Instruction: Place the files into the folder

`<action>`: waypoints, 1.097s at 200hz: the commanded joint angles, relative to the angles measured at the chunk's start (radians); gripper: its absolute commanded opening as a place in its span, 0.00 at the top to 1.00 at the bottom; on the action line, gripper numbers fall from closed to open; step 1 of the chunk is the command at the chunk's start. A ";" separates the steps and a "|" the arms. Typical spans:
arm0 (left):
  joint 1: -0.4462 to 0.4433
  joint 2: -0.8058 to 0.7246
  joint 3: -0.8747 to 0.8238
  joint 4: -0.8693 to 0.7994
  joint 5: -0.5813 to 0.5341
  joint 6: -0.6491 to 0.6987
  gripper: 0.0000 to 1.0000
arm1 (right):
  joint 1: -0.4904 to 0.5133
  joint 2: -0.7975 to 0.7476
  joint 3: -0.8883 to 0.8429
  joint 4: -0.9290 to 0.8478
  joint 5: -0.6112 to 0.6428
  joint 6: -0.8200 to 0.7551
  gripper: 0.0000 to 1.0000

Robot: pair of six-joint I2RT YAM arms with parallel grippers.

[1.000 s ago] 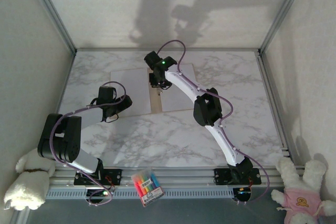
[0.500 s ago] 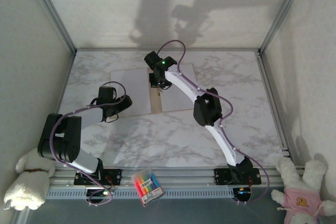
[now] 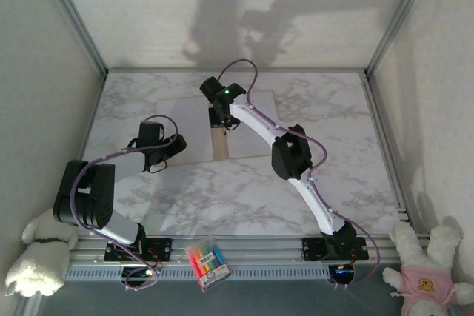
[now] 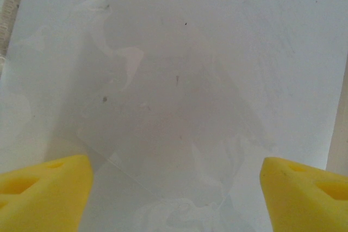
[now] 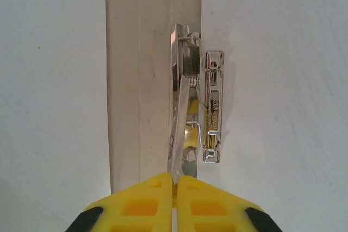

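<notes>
Fingertips of my right tool [image 5: 175, 188] are pressed together with no gap. The thin raised lever of a shiny silver metal spring clip [image 5: 185, 101] runs straight into the seam between them, so I take it that I have that lever pinched. The clip sits on the spine of the flat tan-brown cardboard folder [image 5: 130, 80], which lies open on the white-grey marble tabletop [image 3: 222, 197].

The lever's long axis points directly away from my tips, in line with the spine. From overhead, that spine runs from the near side of the tabletop towards the far side. The next move turns on this alignment: I judge that any lift has to swing the lever about its far end rather than drag it sideways.

The thin white rectangular paper sheets [image 5: 54, 80] lie flat on either side of the spine, one left and one right, with their inner edges just beside the brown strip. The clip's flat bar overlaps the inner edge of the right-hand sheet, but I cannot tell whether it presses on it.

My left tool [image 4: 174, 188] stands wide open over the left-hand sheet and holds nothing. That arm is the nearer one to that sheet, while my right arm reaches across to the spine.
</notes>
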 commanded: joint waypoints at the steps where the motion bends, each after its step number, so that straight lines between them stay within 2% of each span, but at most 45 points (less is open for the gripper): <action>1: 0.007 0.037 -0.005 -0.049 0.016 0.003 0.18 | 0.014 -0.029 -0.029 -0.047 0.025 -0.015 0.93; 63: 0.007 0.042 -0.004 -0.050 0.016 0.003 0.18 | 0.020 -0.027 -0.049 -0.066 0.082 -0.034 0.96; 219: 0.006 0.050 -0.005 -0.050 0.013 0.002 0.18 | 0.028 -0.023 -0.149 -0.038 0.098 -0.031 0.98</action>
